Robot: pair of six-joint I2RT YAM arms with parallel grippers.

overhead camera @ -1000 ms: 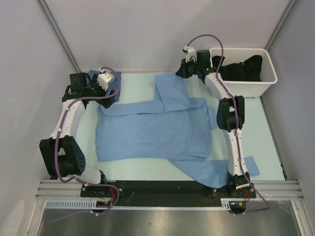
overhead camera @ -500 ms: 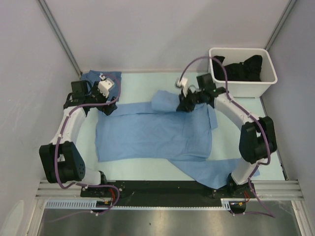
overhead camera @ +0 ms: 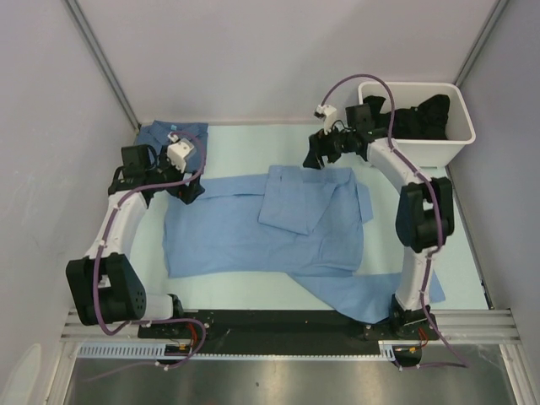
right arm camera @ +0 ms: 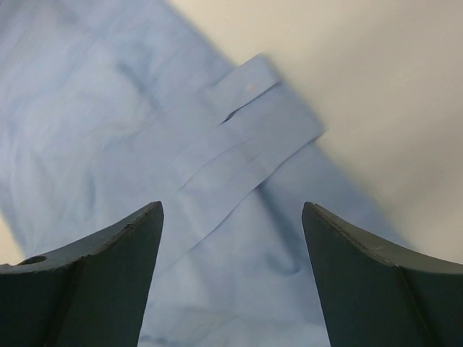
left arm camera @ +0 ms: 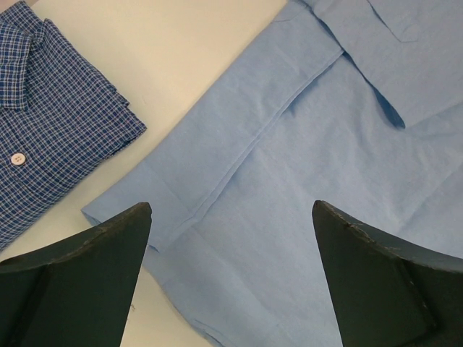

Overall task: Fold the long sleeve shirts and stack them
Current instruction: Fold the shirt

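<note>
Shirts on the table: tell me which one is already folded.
The dark blue checked shirt at the far left corner, a compact bundle. The light blue shirt lies spread flat, one sleeve folded across.

We find shirt spread at middle of table, sleeve folded onto it, other sleeve trailing near right. Second shirt far left corner. Bin far right, clothes inside.

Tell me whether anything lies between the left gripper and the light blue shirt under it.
Nothing visible does. The left gripper hangs open over the light blue shirt, with only bare cloth showing between its jaws. The folded checked shirt lies off to the side, apart from the blue one's edge.
</note>
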